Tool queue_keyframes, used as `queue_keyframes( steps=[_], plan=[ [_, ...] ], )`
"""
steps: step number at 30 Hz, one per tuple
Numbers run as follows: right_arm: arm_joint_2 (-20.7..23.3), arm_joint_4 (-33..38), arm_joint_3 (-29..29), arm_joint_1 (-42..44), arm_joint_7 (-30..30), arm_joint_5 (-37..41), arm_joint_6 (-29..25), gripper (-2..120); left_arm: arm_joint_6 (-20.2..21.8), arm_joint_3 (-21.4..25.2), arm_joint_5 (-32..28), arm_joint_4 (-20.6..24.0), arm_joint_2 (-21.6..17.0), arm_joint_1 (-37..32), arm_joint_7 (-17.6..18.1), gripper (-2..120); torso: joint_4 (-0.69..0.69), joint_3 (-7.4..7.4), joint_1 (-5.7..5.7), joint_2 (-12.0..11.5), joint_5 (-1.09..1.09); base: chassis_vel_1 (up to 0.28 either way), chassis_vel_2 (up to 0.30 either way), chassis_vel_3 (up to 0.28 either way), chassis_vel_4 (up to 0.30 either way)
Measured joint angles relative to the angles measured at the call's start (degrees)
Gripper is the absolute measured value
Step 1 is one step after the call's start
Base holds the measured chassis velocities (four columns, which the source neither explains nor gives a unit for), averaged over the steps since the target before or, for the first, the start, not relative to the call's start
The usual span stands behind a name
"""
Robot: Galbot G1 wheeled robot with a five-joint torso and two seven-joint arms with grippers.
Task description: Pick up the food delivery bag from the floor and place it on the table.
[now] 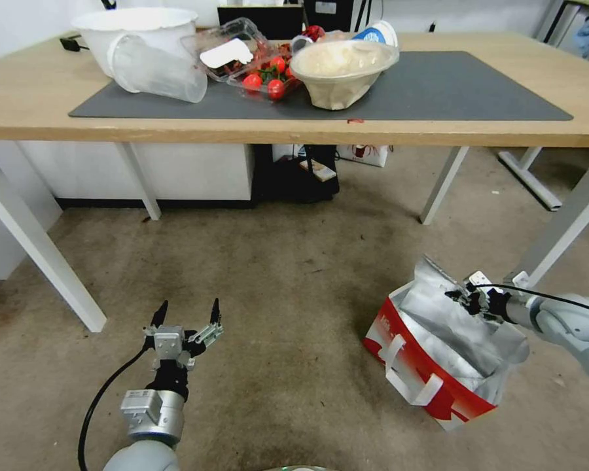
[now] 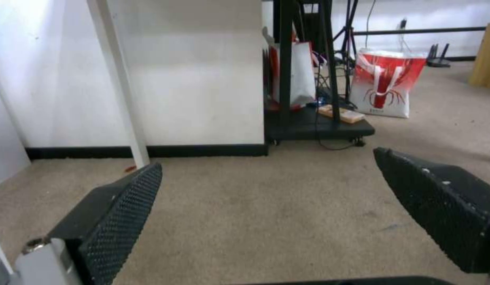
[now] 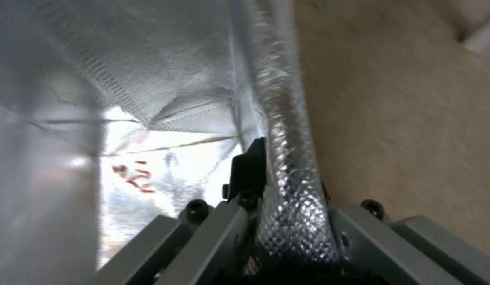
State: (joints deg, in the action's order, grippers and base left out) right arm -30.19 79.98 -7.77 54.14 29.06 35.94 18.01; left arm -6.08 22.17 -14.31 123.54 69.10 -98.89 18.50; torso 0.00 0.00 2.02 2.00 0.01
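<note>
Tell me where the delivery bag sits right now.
In the head view the bag stands on the floor at the robot's right, beside a white table leg, its foil rim pinched by the right gripper.

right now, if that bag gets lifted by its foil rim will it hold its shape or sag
The bag will probably sag: its foil lining is already creased and slumped. It looks light, with an open, seemingly empty mouth. With the right end effector pinching one edge, it will likely hang tilted.

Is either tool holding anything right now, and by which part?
The right tool pinches the food delivery bag by its foil-lined top edge. The left tool is open, holding nothing.
</note>
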Motion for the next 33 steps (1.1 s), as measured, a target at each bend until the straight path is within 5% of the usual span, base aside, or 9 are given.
queue_keyframes(
  steps=[11, 23, 33],
  plan=[
    [6.9, 14.2, -6.3, 4.6, 14.4, 8.1, 0.0, 0, 0.6, 0.3, -0.2, 1.1, 0.1, 0.0, 0.7, 100, 0.0, 0.0, 0.0, 0.0, -0.03, 0.0, 0.0, 0.0, 0.0],
    [8.9, 18.9, -2.5, -4.6, 31.4, 10.5, 3.2, 0, 2.3, 1.4, -0.8, 4.0, 0.3, -1.2, 0.8, 100, 0.01, 0.0, 0.0, 0.0, -0.02, 0.0, 0.0, 0.0, 0.0],
    [9.1, 21.2, -3.3, -2.5, 32.9, 10.1, 4.2, 0, 3.1, 1.4, -0.4, 4.5, 0.7, -1.3, 0.5, 100, -0.01, 0.0, 0.0, 0.0, -0.01, 0.0, 0.0, 0.0, 0.0]
  ],
)
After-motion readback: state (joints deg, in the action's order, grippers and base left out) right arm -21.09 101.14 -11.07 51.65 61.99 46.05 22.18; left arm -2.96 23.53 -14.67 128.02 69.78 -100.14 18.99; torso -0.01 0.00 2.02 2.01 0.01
